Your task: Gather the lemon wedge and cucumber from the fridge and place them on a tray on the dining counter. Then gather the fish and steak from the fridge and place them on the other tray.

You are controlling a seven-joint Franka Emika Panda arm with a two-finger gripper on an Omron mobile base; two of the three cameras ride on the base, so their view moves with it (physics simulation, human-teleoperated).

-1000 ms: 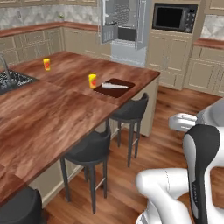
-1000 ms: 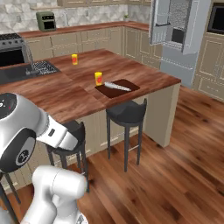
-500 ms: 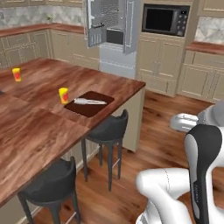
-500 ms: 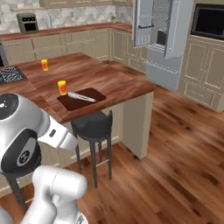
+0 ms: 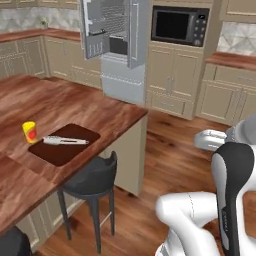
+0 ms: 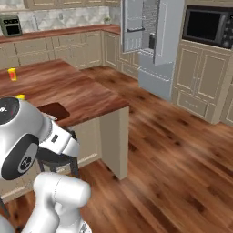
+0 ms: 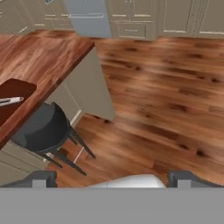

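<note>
The fridge [image 5: 116,46] stands at the far wall with both upper doors swung open; it also appears as the fridge [image 6: 150,43] across the floor. What lies on its shelves is too small to make out, so the lemon wedge, cucumber, fish and steak are hidden. On the dining counter [image 5: 75,105] lies the dark brown tray [image 5: 75,150], with a slim whitish, knife-like thing [image 5: 65,141] on it. The other tray is out of view. My gripper [image 7: 114,178] is open with nothing between its fingertips [image 7: 43,178], hanging over the wood floor beside the counter's corner [image 7: 89,46].
A dark stool [image 5: 92,177] stands under the counter's end. A small yellow bottle [image 5: 30,131] sits left of the tray, and another one [image 6: 12,73] further along. A built-in microwave [image 5: 180,25] and beige cabinets flank the fridge. Open wood floor [image 6: 182,150] lies ahead.
The whole picture has shifted: the base has driven on, so the fridge looks nearer and larger and the counter has slid to the left. The gripper stays open.
</note>
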